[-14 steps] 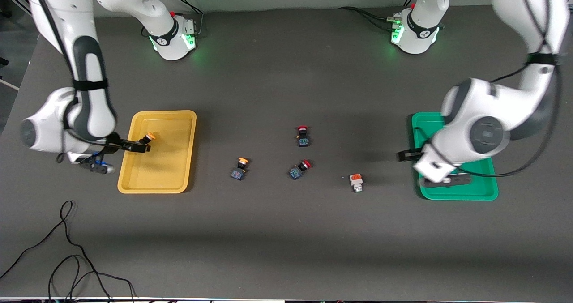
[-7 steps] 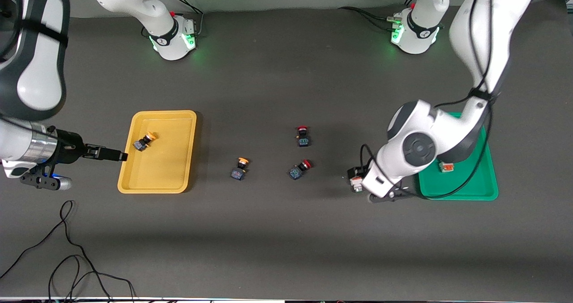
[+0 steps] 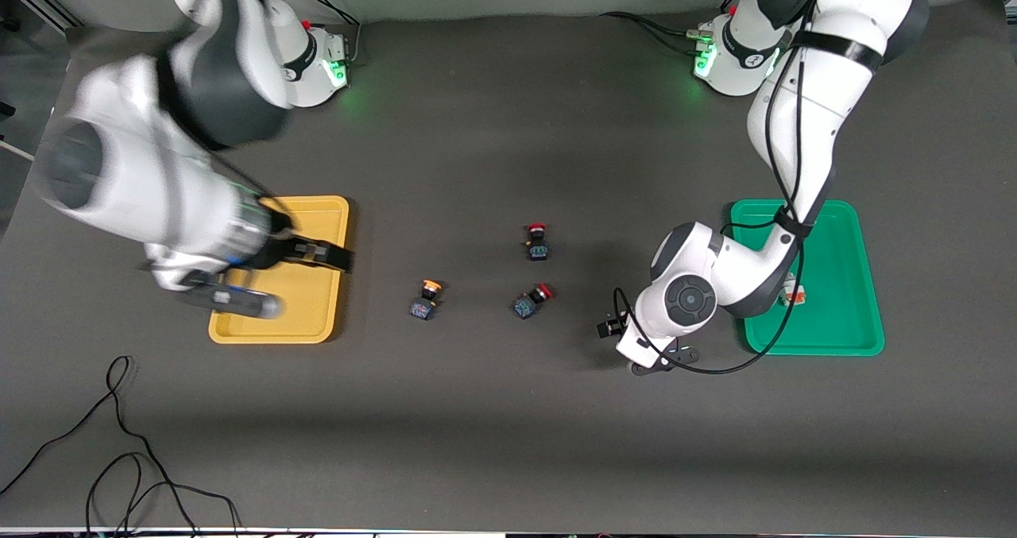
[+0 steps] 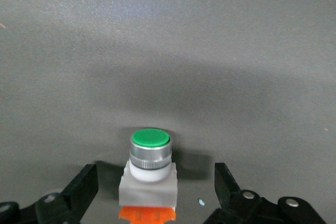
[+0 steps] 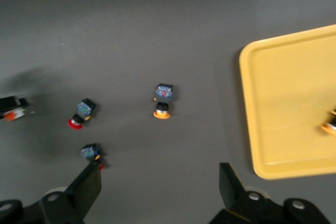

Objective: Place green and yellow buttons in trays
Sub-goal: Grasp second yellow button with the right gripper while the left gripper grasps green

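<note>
Currently the left gripper (image 4: 157, 195) is lowered over a green-capped push button (image 4: 149, 174) with a white-grey body and an orange block, which lies on the dark table (image 3: 508, 411) just beside the green tray (image 3: 842, 346), toward the left arm's end. Its fingers (image 4: 79, 190) are spread wide, one on each side of the body and not touching it, evidently so that they can be closed on the flat sides. In the front view this button is hidden under the wrist. A second white-grey button (image 3: 793, 293) is seen lying inside the green tray, partly covered by the arm.

The right gripper (image 3: 334, 257) is held up over the yellow tray (image 3: 274, 333), at the edge facing the table's middle, with its fingers (image 5: 86, 187) wide apart and nothing between them. A yellow-capped button (image 5: 331, 124) is glimpsed at the frame's edge inside the yellow tray. Another yellow-capped, black-bodied button (image 3: 427, 299) rests on the table near its middle, between the two trays; judging by the gripper's heading, it is probably the next target. Two red-capped switches, one (image 3: 538, 242) farther from the front camera and one (image 3: 531, 300) nearer, are left beside it, being no part of the sorting.
</note>
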Controlling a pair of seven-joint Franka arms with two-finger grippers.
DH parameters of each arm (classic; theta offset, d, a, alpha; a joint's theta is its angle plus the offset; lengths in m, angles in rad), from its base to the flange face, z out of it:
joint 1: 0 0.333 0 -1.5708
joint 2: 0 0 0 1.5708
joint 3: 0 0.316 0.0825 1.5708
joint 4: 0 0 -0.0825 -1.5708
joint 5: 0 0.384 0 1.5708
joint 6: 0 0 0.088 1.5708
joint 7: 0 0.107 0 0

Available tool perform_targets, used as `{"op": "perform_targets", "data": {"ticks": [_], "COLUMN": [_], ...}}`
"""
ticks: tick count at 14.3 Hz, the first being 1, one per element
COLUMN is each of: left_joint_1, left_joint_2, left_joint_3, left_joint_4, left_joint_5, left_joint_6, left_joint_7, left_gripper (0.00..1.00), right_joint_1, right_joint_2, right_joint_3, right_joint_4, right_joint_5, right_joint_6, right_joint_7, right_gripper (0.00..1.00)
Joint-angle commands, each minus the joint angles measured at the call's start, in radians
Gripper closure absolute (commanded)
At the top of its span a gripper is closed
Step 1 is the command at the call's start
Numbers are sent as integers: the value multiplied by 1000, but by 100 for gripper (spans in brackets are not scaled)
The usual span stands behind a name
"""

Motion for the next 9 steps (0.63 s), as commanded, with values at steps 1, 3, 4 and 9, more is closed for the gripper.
{"op": "perform_targets", "data": {"ticks": [1, 3, 4, 9], "left_joint_1": [-17, -19, -19, -8], "left_joint_2": [-4, -7, -9, -62], "left_joint_3": [11, 11, 11, 3], "left_joint_4": [31, 31, 31, 38], "left_joint_5": [18, 18, 18, 10], "left_joint_6": [-19, -30, -33, -163], "left_joint_7": [-26, -31, -31, -23], "left_gripper": [53, 74, 78, 83], "right_joint_1": [-25, -23, -26, -32], "right_joint_2": [120, 185, 220, 331], "right_joint_3": [65, 98, 115, 168], "right_joint_4": [-56, -134, -148, -235], "right_joint_5": [51, 134, 143, 283], "right_joint_6": [184, 357, 408, 557], "right_joint_7": [0, -11, -20, -64], "right_gripper": [0, 0, 0, 0]}}
